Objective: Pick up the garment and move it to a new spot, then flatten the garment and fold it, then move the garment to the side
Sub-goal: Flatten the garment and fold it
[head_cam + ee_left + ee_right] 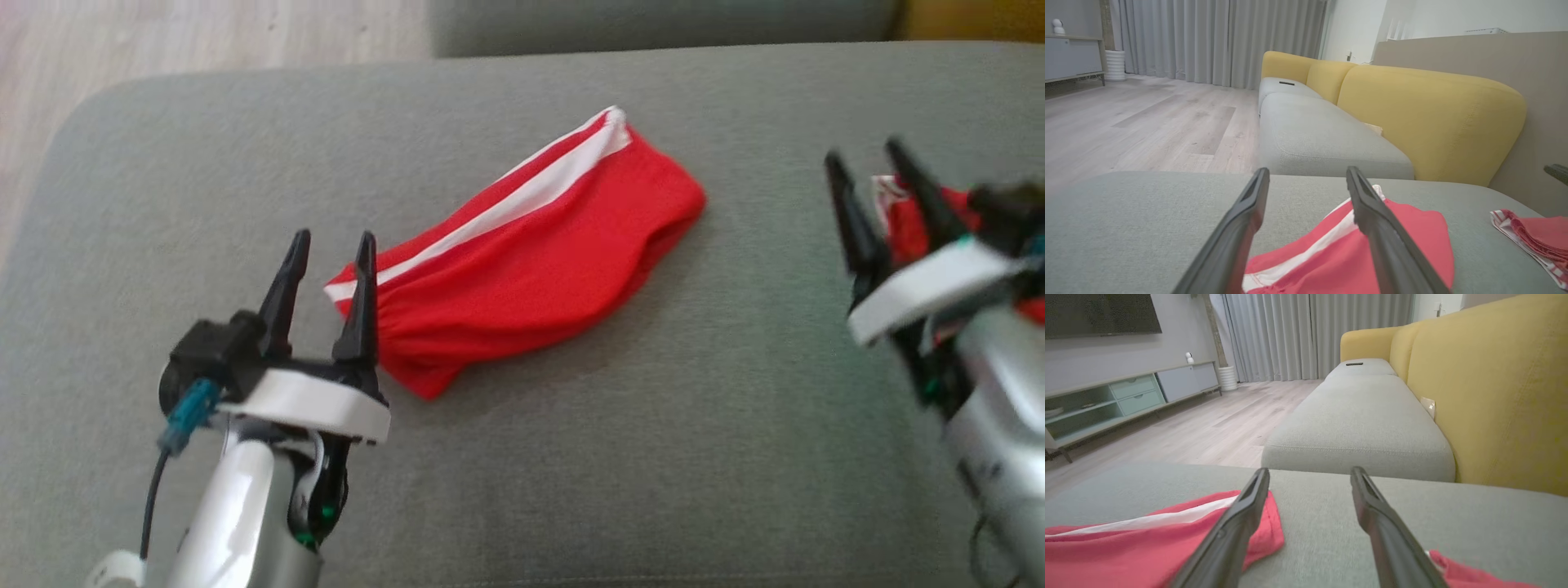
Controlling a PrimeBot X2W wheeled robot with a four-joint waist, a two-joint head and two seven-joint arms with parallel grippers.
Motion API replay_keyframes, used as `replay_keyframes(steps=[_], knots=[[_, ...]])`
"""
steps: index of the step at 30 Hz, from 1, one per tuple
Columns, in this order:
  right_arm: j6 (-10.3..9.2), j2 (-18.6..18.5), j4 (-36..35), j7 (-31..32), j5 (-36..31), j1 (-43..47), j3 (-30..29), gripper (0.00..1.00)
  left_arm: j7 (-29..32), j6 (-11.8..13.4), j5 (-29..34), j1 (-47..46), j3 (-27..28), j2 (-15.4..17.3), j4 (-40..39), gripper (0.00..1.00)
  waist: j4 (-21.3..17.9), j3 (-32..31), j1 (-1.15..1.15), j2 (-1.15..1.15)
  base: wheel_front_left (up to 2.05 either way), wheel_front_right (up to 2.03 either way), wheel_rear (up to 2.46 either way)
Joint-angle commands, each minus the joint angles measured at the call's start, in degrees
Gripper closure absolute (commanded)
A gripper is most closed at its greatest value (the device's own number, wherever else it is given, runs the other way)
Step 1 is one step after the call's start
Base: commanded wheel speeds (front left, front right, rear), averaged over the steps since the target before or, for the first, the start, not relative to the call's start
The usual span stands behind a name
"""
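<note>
Lying across the middle of the grey fabric sofa cushion (653,457) is the red sports garment with the white side stripes (531,269), still in a loose, rumpled bundle. Its long axis is running on a slant, from the gathered end close to the robot's left side up and away toward the far right.

The left claw (335,237) is hovering right at that near, gathered end. Its two dark fingers are standing clearly apart with nothing between them, and the right-hand finger is crossing over the corner where the white stripe ends. I cannot tell whether that finger is actually touching the cloth or only passing above it. From the left wrist view the garment is stretching ahead and to the right of the fingers, so the cloth is lying mostly off to that claw's right rather than squarely between the tips.

The right claw (864,151) is sitting well apart from the garment, off past its far end. Its fingers are also spread and holding nothing, and they are poised just beside a second red-and-white folded cloth (1535,232) at the cushion's right side.

The left arm is plainly the nearer one. Going by the bundle's shape, the flattening and folding are looking still to be done before the shift to the side.
</note>
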Motion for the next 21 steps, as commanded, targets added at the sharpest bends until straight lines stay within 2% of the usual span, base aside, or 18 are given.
replay_keyframes(steps=[1, 6, 7, 12, 16, 21], knots=[[-0.05, 0.65, -2.30, -0.61, -1.16, 0.74, -1.08, 0.00, -0.34, 0.01, 0.38, -1.28, 2.24, 0.80, -2.37, 0.00, -1.46, -1.25, 0.01, 0.00, 0.00, 0.00, 0.00], [-0.05, 6.89, -6.57, -0.62, -7.04, 10.18, -10.08, 0.00, -0.34, -0.38, 0.43, 2.03, 2.85, 0.80, -3.54, 0.00, -3.33, -2.36, 0.01, 0.00, 0.00, 0.00, 0.00], [-0.05, 9.63, -8.18, -0.62, -8.98, 13.36, -12.82, 0.00, -0.34, -0.39, 0.52, 3.44, 2.95, 0.80, -3.92, 0.00, -3.99, -2.79, 0.01, 0.00, 0.00, 0.00, 0.00], [-0.05, 15.08, -11.55, -0.55, -13.36, 19.01, -17.20, 0.00, -0.34, -0.03, 0.31, 6.23, 3.14, 0.80, -5.63, 0.00, -5.29, -3.29, 0.01, 0.00, 0.00, 0.00, 0.00], [-0.05, 17.20, -13.87, 0.62, -15.83, 21.17, -19.15, 0.00, -0.34, 0.17, 0.08, 7.36, 2.91, 0.80, -6.53, 0.00, -5.59, -3.38, 0.01, 0.00, 0.00, 0.00, 0.00], [-0.05, 18.07, -16.44, 2.68, -17.43, 22.03, -21.07, 0.00, -0.34, -0.16, 0.66, 6.75, 2.12, 0.80, -6.70, 0.00, -4.52, -2.43, 0.01, 0.00, 0.00, 0.00, 0.00]])
